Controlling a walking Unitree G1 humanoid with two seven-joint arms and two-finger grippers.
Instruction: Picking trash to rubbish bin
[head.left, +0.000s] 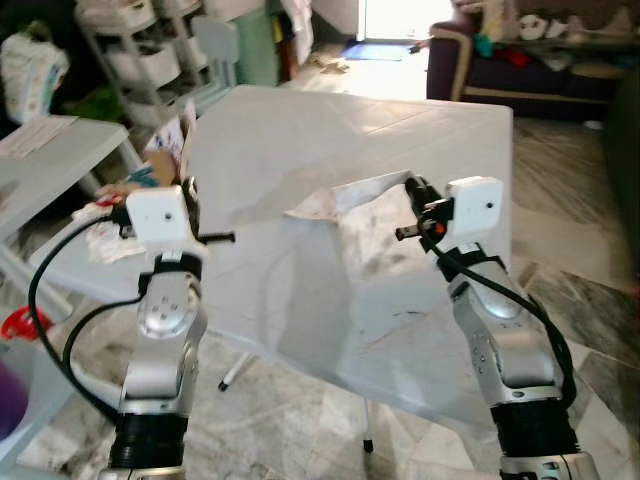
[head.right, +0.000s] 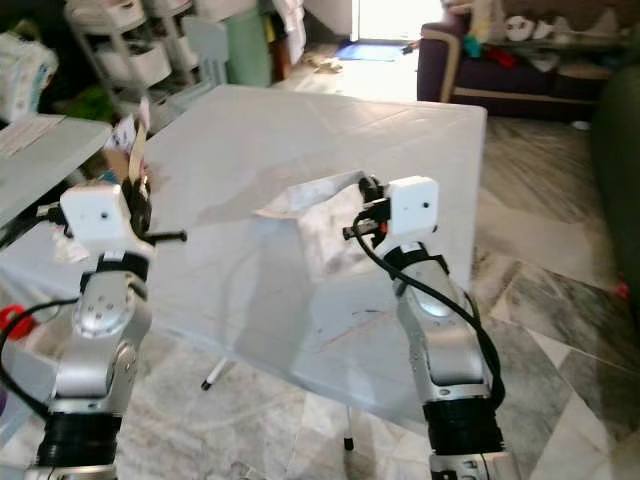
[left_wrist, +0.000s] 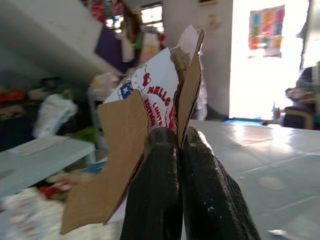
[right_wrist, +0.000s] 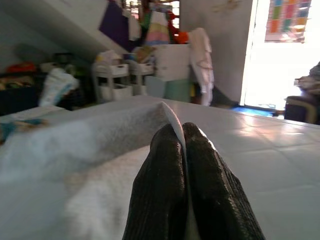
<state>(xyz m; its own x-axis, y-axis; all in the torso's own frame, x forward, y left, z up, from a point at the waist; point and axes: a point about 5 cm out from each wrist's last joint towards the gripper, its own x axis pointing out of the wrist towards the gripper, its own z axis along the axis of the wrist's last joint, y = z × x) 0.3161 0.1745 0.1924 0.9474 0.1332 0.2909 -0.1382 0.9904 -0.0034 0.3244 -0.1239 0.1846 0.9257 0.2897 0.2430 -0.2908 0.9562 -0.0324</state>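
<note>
My left gripper (head.left: 190, 192) is shut on a torn piece of brown cardboard (left_wrist: 125, 150) with a red-and-white printed face, which it holds upright beside the left edge of the white table (head.left: 400, 130). The cardboard (head.left: 187, 140) sticks up above the fingers. My right gripper (head.left: 415, 192) is shut on the edge of a thin, dirty white sheet (head.left: 345, 205) that lies over the middle of the table. In the right wrist view the sheet's edge (right_wrist: 172, 120) rises from between the pressed-together fingers.
A second white table (head.left: 40, 150) stands at the left, with crumpled white trash (head.left: 105, 245) and clutter on the left corner of the main table. Shelves with baskets (head.left: 140, 50) and a pale green container (head.left: 255, 45) stand behind. A dark sofa (head.left: 520, 60) is at the back right. The floor is marble tile (head.left: 590, 300).
</note>
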